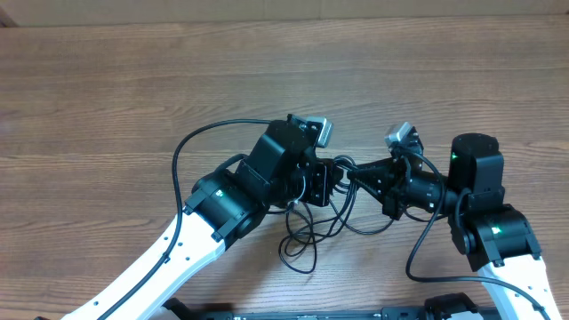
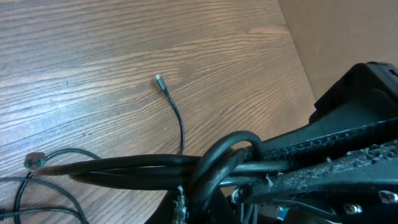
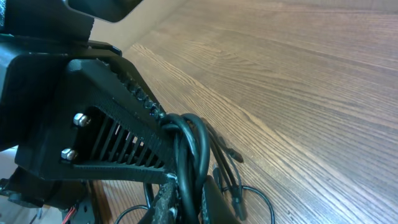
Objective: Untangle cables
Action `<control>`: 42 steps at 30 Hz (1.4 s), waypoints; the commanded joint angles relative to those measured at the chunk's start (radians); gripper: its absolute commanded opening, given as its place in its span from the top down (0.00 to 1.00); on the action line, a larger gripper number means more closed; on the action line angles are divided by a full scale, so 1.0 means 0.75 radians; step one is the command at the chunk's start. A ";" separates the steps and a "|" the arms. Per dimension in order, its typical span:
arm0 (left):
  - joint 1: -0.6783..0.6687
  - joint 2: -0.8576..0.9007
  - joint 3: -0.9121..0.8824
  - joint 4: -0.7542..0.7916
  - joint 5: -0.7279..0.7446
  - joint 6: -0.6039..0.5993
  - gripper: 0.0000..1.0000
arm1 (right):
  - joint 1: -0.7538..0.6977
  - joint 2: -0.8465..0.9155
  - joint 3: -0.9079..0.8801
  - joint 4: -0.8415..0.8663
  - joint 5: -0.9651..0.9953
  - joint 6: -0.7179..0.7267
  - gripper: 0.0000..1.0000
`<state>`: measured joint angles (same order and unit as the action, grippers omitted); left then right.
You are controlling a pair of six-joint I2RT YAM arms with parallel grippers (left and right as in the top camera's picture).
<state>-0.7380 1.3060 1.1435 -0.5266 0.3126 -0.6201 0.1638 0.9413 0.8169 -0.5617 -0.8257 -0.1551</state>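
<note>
Most of the work is left, I judge: the cables (image 1: 311, 224) are one knotted bunch, looping on the table (image 1: 107, 80) below the two grippers, with several plug ends (image 2: 158, 79) lying free. The left gripper (image 1: 336, 170) and the right gripper (image 1: 356, 173) meet tip to tip at the table's middle, both pinched closed on this same bunch.

A wood-grain table (image 1: 133, 89) under even light.

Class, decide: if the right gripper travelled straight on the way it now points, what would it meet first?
Probably the left gripper, facing it directly across the cables they share.
</note>
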 commanded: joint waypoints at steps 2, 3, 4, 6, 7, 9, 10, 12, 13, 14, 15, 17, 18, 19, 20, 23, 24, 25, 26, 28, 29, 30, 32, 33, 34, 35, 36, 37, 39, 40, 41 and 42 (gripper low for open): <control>0.051 -0.004 0.015 -0.074 -0.138 -0.071 0.96 | -0.002 -0.012 0.011 0.002 0.051 -0.004 0.96; 0.064 -0.004 0.015 -0.094 -0.159 -0.098 0.96 | -0.002 -0.012 0.011 -0.001 0.046 -0.004 0.96; 0.102 -0.004 0.015 -0.138 -0.210 -0.164 0.96 | -0.002 -0.012 0.011 -0.002 0.009 -0.005 0.96; 0.153 -0.004 0.015 -0.168 -0.224 -0.224 0.96 | -0.002 -0.012 0.011 -0.001 -0.050 -0.006 0.96; 0.178 -0.004 0.015 -0.176 -0.222 -0.252 0.96 | -0.002 -0.012 0.011 -0.001 -0.077 -0.009 0.96; 0.230 -0.004 0.015 -0.192 -0.222 -0.314 0.96 | -0.002 -0.012 0.011 -0.001 -0.138 -0.021 0.96; 0.251 -0.004 0.015 -0.196 -0.221 -0.341 0.96 | -0.002 -0.012 0.011 -0.002 -0.182 -0.044 0.96; 0.288 -0.004 0.015 -0.200 -0.215 -0.380 0.96 | -0.002 -0.012 0.011 -0.002 -0.256 -0.077 0.96; 0.298 -0.004 0.015 -0.200 -0.205 -0.381 0.96 | -0.002 -0.012 0.011 -0.002 -0.281 -0.085 0.96; 0.305 -0.004 0.015 -0.200 -0.197 -0.381 0.96 | -0.002 -0.012 0.011 -0.002 -0.284 -0.084 0.96; 0.307 -0.004 0.015 -0.200 -0.183 -0.380 0.96 | -0.002 -0.012 0.011 -0.002 -0.282 -0.084 0.96; 0.308 -0.004 0.015 -0.199 -0.151 -0.357 0.96 | -0.002 -0.012 0.011 -0.003 -0.247 -0.082 0.96; 0.308 -0.004 0.015 -0.198 -0.130 -0.319 0.96 | -0.002 -0.012 0.011 -0.009 -0.209 -0.074 0.96; 0.302 -0.004 0.015 -0.198 -0.102 -0.272 0.96 | -0.002 -0.012 0.011 -0.020 -0.162 -0.074 0.80; 0.301 -0.004 0.015 -0.197 -0.077 -0.244 0.96 | -0.002 -0.012 0.011 -0.028 -0.128 -0.074 0.71; 0.291 -0.003 0.015 -0.191 -0.001 -0.172 0.96 | -0.002 -0.012 0.011 -0.031 -0.061 -0.075 0.38; 0.282 -0.003 0.015 -0.185 0.020 -0.152 0.96 | -0.002 -0.012 0.011 -0.028 -0.045 -0.076 0.35; 0.272 -0.004 0.015 -0.178 0.038 -0.136 0.96 | -0.002 -0.012 0.011 -0.026 -0.036 -0.076 0.34; 0.260 -0.004 0.015 -0.167 0.053 -0.122 0.96 | -0.002 -0.012 0.011 -0.023 -0.036 -0.080 0.33; 0.223 -0.004 0.015 -0.136 0.069 -0.119 0.96 | -0.002 -0.012 0.011 -0.015 -0.036 -0.080 0.31; 0.199 -0.004 0.015 -0.115 0.073 -0.119 0.96 | -0.002 -0.012 0.011 -0.012 -0.035 -0.080 0.30; 0.179 -0.004 0.015 -0.097 0.073 -0.120 0.96 | -0.002 -0.012 0.011 -0.011 -0.033 -0.081 0.30; 0.135 -0.003 0.015 -0.062 0.067 -0.120 0.96 | -0.002 -0.012 0.011 -0.013 -0.015 -0.084 0.31; 0.111 -0.001 0.015 -0.042 0.060 -0.120 0.96 | -0.002 -0.012 0.011 -0.016 -0.001 -0.085 0.32; 0.097 0.002 0.015 -0.028 0.057 -0.120 0.96 | -0.002 -0.012 0.011 -0.019 0.011 -0.084 0.34; 0.077 0.004 0.015 -0.010 0.053 -0.120 0.96 | -0.002 -0.012 0.011 -0.024 0.027 -0.084 0.38; 0.059 0.010 0.015 0.008 0.046 -0.121 0.96 | -0.002 -0.012 0.011 -0.028 0.047 -0.084 0.50; 0.056 0.013 0.015 0.009 0.042 -0.121 0.96 | -0.002 -0.012 0.011 -0.031 0.060 -0.084 0.61; 0.056 0.015 0.015 0.004 0.042 -0.122 0.96 | -0.002 -0.012 0.011 -0.033 0.079 -0.083 0.86; 0.058 0.015 0.015 -0.001 0.040 -0.121 0.96 | -0.002 -0.012 0.011 -0.037 0.085 -0.082 0.92; 0.059 0.015 0.015 -0.004 0.033 -0.121 0.96 | -0.002 -0.012 0.011 -0.042 0.085 -0.081 0.96; 0.060 0.015 0.015 -0.009 0.015 -0.122 0.96 | -0.002 -0.012 0.011 -0.047 0.085 -0.079 0.96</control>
<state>-0.6945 1.3151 1.1519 -0.5323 0.3336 -0.7284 0.1654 0.9451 0.8169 -0.5907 -0.7994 -0.2077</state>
